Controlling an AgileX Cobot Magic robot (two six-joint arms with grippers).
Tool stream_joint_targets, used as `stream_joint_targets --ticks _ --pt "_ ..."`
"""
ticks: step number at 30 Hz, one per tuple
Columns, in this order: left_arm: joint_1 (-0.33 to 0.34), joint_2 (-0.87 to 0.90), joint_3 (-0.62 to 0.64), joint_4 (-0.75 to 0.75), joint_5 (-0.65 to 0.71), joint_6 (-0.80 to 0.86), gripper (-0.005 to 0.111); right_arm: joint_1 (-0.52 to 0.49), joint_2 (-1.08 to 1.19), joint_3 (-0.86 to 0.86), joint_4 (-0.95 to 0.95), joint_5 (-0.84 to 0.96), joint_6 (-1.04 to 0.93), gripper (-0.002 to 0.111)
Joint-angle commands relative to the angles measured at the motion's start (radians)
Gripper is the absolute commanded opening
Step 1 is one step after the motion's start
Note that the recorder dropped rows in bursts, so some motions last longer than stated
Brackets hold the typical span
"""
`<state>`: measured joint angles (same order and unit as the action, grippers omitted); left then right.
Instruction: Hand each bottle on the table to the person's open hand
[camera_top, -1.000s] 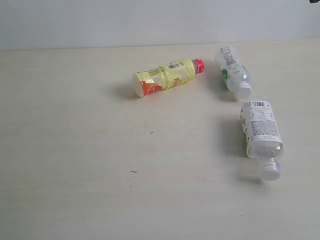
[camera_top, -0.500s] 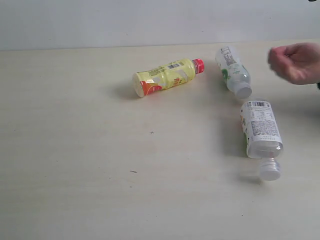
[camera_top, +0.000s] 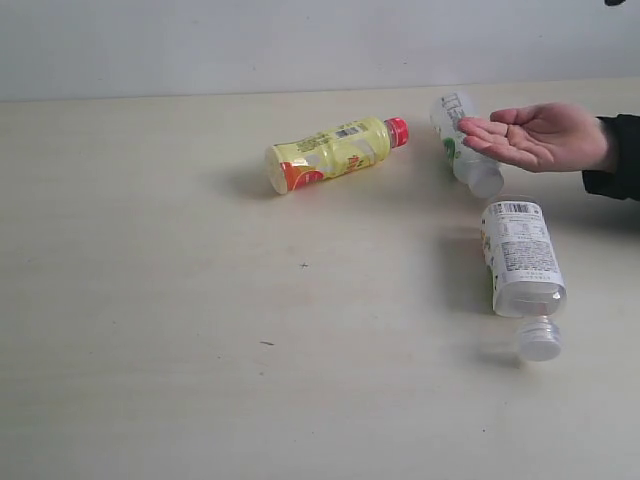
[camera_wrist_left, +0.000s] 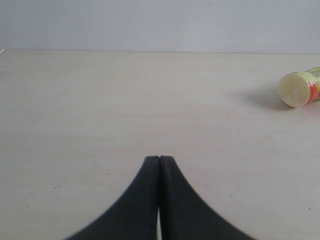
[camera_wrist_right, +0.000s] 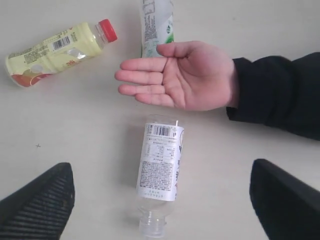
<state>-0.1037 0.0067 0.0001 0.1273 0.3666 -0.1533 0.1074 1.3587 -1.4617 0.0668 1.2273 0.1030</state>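
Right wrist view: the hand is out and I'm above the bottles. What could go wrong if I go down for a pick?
1. The person's open hand is close to the near white-labelled bottle. The open right end effector, descending around that bottle, could clip it.
2. The hand partly covers the far white-labelled bottle, so reaching for that one looks unsafe.
3. Both bottles lie on their sides and may roll as the jaws close.

left gripper (camera_wrist_left: 159, 161) jaws seemingly together, right gripper (camera_wrist_right: 160, 172) jaws wide apart
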Motion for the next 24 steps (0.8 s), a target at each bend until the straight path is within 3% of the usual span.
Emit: stream_joint_targets --ticks 1,6,14,24 --pt "0.004 -0.007 0.000 -0.007 -0.010 -0.004 0.000 -0.003 -0.005 0.092 0.004 -0.006 0.002 0.089" --pt "0.004 -0.007 0.000 -0.007 -0.010 -0.004 0.000 -0.003 0.004 0.220 0.005 -0.006 0.002 0.089" --pt "0.004 -0.007 0.000 -0.007 -0.010 -0.004 0.000 -0.003 0.061 0.374 0.012 -0.153 0.039 0.089" --pt "0.004 -0.007 0.000 -0.007 -0.010 -0.004 0.000 0.004 0.184 0.389 0.057 -0.246 0.039 0.084"
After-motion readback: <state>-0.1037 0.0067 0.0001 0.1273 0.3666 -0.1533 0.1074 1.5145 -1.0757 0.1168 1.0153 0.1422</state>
